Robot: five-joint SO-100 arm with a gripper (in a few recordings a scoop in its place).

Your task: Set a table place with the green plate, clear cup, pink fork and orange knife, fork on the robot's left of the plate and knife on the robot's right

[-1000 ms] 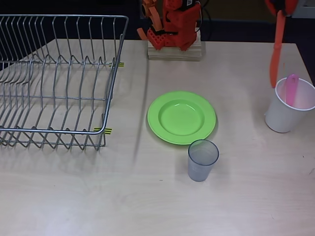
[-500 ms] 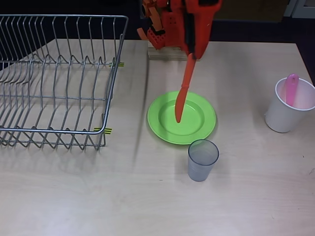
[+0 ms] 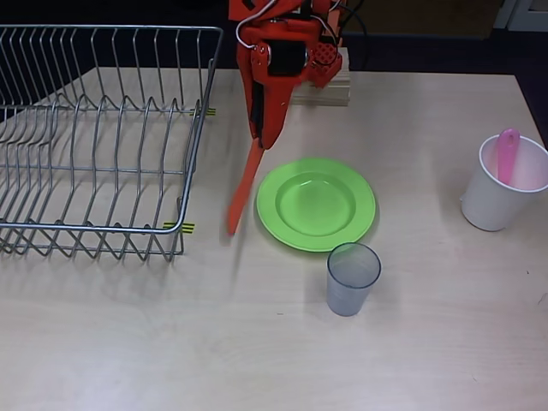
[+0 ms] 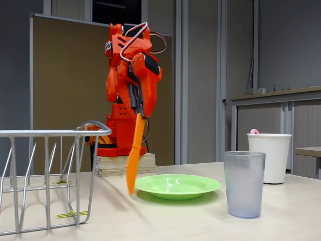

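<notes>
Between the dish rack [image 3: 103, 137] and the green plate [image 3: 316, 204], near the table's [image 3: 411, 360] back edge, the gripper [image 3: 261, 128] pinches the orange knife [image 3: 243, 190] by its handle, blade hanging tip-down just above the surface. Laying it flat beside the plate looks next. The clear cup [image 3: 352, 278] stands before the plate; the pink fork [image 3: 507, 156] waits in the white cup [image 3: 503, 184] at the right edge

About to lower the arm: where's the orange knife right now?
In the overhead view the orange knife hangs blade-down from the gripper, between the wire dish rack and the green plate's left rim.
</notes>
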